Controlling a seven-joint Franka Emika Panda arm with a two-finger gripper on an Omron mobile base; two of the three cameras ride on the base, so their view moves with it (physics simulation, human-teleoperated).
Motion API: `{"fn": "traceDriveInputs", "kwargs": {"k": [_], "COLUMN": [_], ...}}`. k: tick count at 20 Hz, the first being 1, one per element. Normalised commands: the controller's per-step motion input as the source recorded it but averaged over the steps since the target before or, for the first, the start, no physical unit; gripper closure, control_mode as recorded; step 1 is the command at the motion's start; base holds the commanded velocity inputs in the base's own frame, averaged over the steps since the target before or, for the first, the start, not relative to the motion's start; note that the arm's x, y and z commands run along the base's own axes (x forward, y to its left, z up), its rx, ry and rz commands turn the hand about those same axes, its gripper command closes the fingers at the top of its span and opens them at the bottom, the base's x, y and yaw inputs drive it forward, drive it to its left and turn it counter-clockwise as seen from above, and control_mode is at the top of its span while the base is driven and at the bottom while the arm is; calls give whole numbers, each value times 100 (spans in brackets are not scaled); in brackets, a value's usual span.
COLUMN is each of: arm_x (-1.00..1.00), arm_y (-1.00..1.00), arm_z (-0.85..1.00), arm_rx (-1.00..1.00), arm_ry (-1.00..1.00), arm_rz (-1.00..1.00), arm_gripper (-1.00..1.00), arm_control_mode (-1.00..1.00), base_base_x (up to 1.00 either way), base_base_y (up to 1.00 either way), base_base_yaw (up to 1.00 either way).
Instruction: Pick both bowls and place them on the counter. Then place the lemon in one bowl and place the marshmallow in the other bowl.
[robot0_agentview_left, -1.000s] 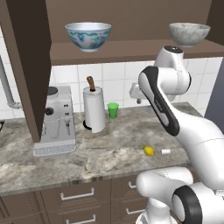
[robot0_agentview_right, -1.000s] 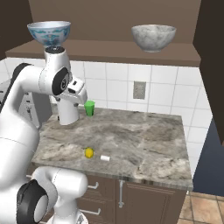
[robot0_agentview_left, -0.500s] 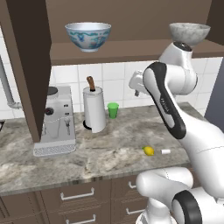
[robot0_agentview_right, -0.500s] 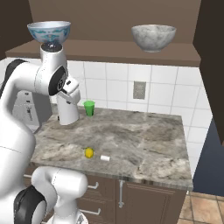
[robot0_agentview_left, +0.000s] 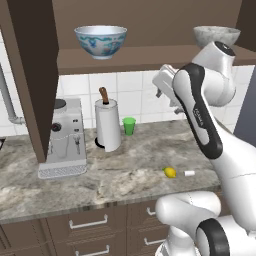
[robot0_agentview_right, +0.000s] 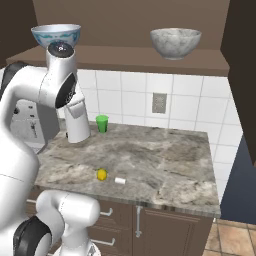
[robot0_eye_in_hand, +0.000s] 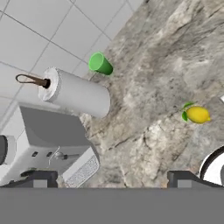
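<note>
Step in hand, by judgement: fetching the first bowl, as the blue-patterned bowl (robot0_agentview_left: 100, 41) sits on the shelf (robot0_agentview_left: 150, 56) at left and the marbled bowl (robot0_agentview_left: 216, 35) at right, while the lemon (robot0_agentview_left: 170, 172) and marshmallow (robot0_agentview_left: 190, 173) lie on the counter (robot0_agentview_left: 100, 180). The next move calls for raising the gripper (robot0_eye_in_hand: 113, 178) to a bowl rim. Its fingers (robot0_eye_in_hand: 40, 178) stand wide apart, holding and touching nothing.

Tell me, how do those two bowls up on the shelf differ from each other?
The painted bowl is white with a blue pattern outside and pale blue inside; the marbled bowl is plain grey-white, like stone. The painted bowl sits toward the shelf's left end, above the paper towel roll; the marbled bowl sits toward the right end, above the lemon side. Both are wide, round, upright, similar in size and seemingly empty.
</note>
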Motion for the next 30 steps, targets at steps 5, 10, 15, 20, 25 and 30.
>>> {"fn": "traceDriveInputs", "kwargs": {"k": [5, 10, 15, 20, 25, 30], "arm_x": [-8, -6, -4, -9, -12, -6], "arm_y": [3, 0, 0, 0, 3, 18], "arm_z": [48, 43, 34, 40, 33, 21], "arm_rx": [9, 7, 6, 6, 15, 13], "arm_ry": [-4, -5, -1, 0, 0, -3], "arm_rz": [-19, -12, -1, -1, 0, 0], "arm_gripper": [-100, -100, -100, -100, -100, -100], "arm_control_mode": [-100, -100, -100, -100, -100, -100], "base_base_x": [0, 0, 0, 0, 0, 0], "base_base_y": [0, 0, 0, 0, 0, 0], "base_base_yaw": [0, 0, 0, 0, 0, 0]}}
